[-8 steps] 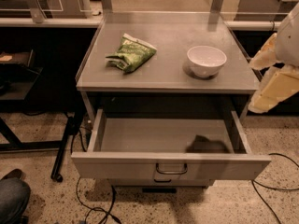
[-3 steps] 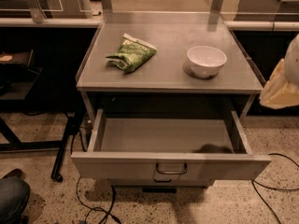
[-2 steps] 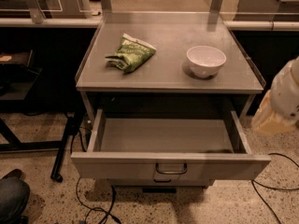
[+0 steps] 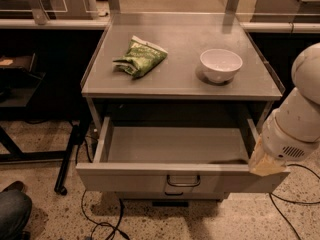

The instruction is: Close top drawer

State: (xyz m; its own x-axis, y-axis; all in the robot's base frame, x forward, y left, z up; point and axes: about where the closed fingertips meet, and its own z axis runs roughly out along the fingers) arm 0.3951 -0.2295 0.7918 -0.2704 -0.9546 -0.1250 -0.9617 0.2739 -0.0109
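The top drawer is pulled far out of the grey metal cabinet and its tray is empty. Its flat front has a small dark loop handle at centre. My white arm comes in from the right edge and reaches down to the drawer's right front corner. The gripper is at that corner, its tan end against the drawer's right side near the front.
On the cabinet top lie a green snack bag at left and a white bowl at right. Cables run over the speckled floor under the drawer. A dark table frame stands at left.
My arm has come down and leftward from beside the cabinet top to the drawer's right front corner. The drawer, the bag and the bowl have not moved.
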